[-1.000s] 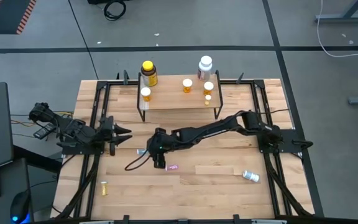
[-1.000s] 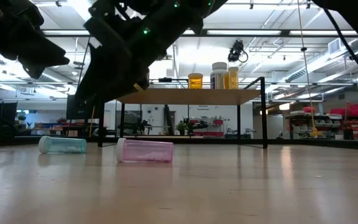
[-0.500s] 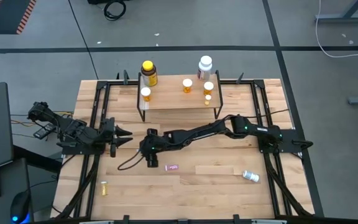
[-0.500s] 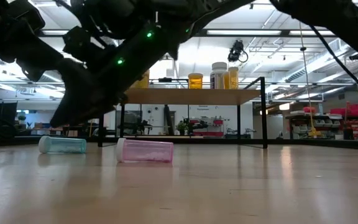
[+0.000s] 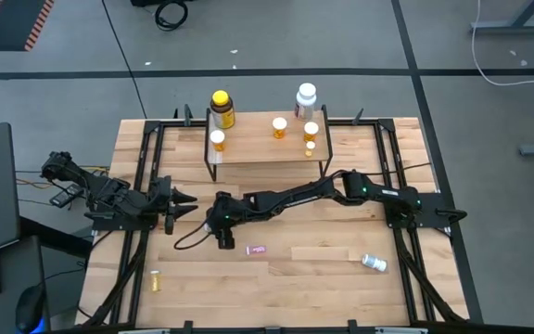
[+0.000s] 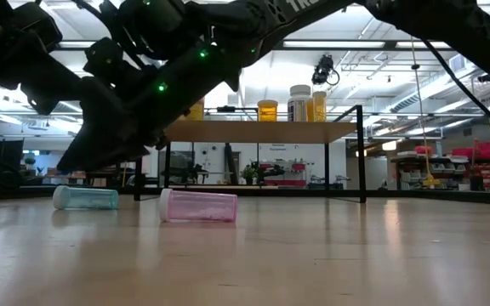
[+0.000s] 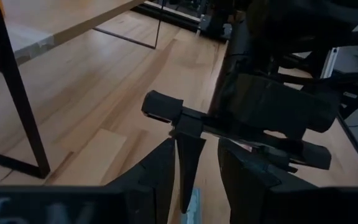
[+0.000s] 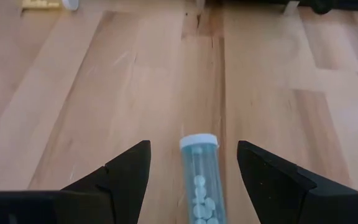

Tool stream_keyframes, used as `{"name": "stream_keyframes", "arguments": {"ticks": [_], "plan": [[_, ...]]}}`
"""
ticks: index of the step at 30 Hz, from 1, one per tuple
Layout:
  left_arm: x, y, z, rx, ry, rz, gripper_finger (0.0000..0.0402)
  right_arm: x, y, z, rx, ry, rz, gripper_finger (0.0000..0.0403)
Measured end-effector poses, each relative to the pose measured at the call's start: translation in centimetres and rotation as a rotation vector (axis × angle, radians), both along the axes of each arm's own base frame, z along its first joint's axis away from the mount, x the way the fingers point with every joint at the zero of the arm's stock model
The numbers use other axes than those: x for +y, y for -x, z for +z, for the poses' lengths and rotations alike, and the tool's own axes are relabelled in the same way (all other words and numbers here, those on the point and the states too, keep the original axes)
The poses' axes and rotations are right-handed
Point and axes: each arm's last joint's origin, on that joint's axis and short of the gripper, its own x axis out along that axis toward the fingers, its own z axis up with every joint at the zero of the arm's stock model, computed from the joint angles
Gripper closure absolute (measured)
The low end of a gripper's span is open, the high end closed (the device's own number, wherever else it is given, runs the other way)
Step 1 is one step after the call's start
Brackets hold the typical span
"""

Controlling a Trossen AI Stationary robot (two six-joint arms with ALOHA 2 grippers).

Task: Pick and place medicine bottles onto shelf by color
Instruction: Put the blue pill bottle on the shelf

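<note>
The slim teal plastic vial with a white cap lies on its side on the light wooden counter, directly between the two dark fingers of the right tool. Small pale tablets show through its clear wall. It looks light and rigid, but round and smooth, so lying flat it would likely roll or skid away if a finger nudges it off-centre. The safest hold is probably across the middle of the barrel, one finger on each long side, clear of the cap.

The right tool stands open, its fingers well apart on either side of the vial and touching nothing; it holds nothing yet. In the low view the vial rests under the reaching right arm, beside a pink vial that also lies flat.

The left tool waits near the counter's left edge, fingers partly apart and empty. The low shelf of pale plank on black legs already carries several bottles.
</note>
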Motion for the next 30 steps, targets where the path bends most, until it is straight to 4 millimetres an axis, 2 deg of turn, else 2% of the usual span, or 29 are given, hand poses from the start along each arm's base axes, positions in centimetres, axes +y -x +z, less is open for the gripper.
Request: {"name": "stream_keyframes", "arguments": {"ticks": [3, 10, 30], "plan": [[0.0, 0.0, 0.0, 0.0, 0.004, 0.001, 0.0271, 0.0, 0.0, 0.0, 0.001, 0.0, -0.001, 0.0154], [0.0, 0.0, 0.0, 0.001, 0.015, 0.005, 0.0271, 0.0, -0.2, -2.5, 0.031, 0.015, -0.017, 0.0154], [0.0, 0.1, -0.1, 0.011, 0.011, 0.014, 0.0271, 0.0, -0.4, -2.3, 0.009, 0.006, -0.009, 0.0154]]}}
